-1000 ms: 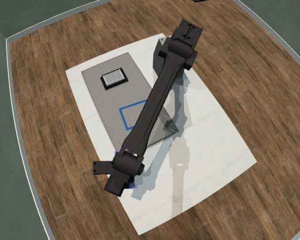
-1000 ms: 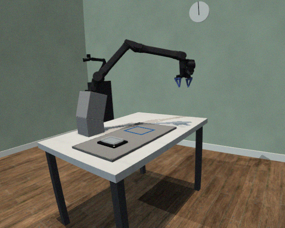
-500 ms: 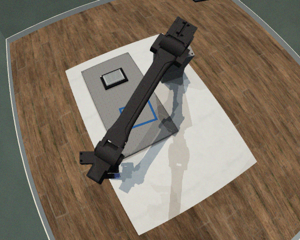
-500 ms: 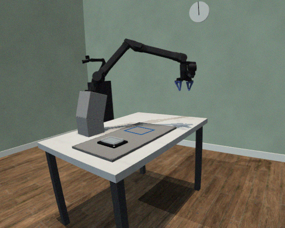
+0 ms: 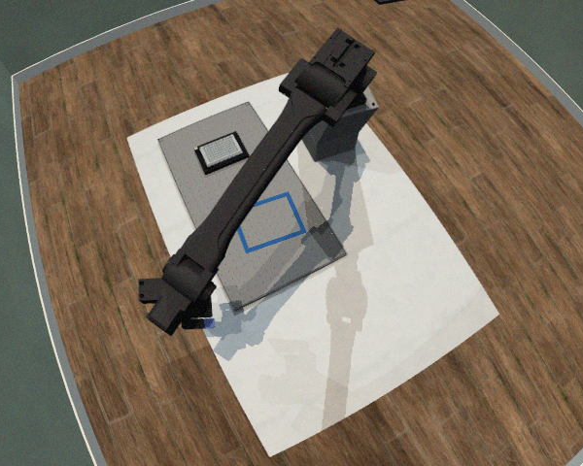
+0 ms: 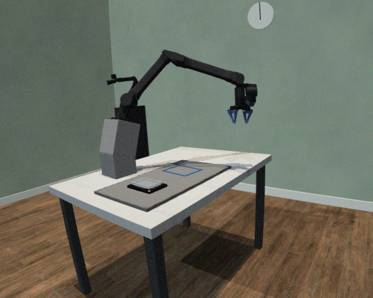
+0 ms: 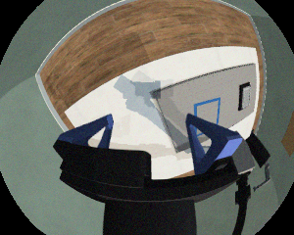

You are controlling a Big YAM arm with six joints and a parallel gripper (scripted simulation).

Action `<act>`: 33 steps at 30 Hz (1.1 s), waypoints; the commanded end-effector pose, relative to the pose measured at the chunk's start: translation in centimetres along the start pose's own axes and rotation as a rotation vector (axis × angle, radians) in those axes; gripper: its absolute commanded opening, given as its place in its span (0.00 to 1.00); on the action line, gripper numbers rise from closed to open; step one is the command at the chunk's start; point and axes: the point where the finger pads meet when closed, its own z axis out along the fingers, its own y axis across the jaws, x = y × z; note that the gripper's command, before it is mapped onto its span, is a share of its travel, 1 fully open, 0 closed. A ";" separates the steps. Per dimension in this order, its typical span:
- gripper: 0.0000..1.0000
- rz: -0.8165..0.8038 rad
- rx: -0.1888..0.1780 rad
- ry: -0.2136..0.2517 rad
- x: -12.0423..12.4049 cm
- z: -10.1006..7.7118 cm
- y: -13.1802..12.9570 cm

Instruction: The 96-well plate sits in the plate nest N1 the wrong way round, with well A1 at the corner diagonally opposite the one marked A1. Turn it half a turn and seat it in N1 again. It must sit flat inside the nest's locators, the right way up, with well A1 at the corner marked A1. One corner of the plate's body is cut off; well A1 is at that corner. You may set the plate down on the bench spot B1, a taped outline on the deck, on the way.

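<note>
Green walls and a wood floor surround the white surface (image 6: 212, 189), which carries a grey deck (image 6: 193, 180). At the deck's 10 o'clock end in the top view, the 96-well plate (image 5: 221, 149) lies flat in the black nest N1 (image 5: 204, 168). Toward 4 o'clock is the blue taped outline B1 (image 5: 296, 213). High above the surface's far edge, the pincer (image 6: 239, 116) hangs with its blue fingers spread wide apart, holding nothing.

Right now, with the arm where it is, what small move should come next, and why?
Probably swing the open end effector back over the deck toward the 96-well plate. It hangs high beyond the deck's far end, holding nothing, while the plate sits untouched in its nest.
</note>
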 end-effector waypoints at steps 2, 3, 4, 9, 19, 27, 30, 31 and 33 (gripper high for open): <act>1.00 -0.024 -0.027 -0.028 -2.3 -1.0 -1.5; 1.00 -0.024 -0.030 -0.030 -2.6 -1.0 -1.8; 1.00 -0.024 -0.028 -0.029 -2.8 -0.7 -2.2; 1.00 -0.021 -0.014 -0.017 -3.7 1.5 -4.1; 1.00 -0.047 -0.017 -0.020 -5.7 2.6 -7.5; 1.00 -0.072 -0.019 -0.020 -6.9 3.3 -9.8; 1.00 -0.071 -0.015 -0.017 -7.4 4.3 -11.2; 1.00 -0.070 -0.012 -0.013 -7.5 4.8 -11.7; 1.00 -0.089 0.004 0.015 -7.6 6.7 -13.1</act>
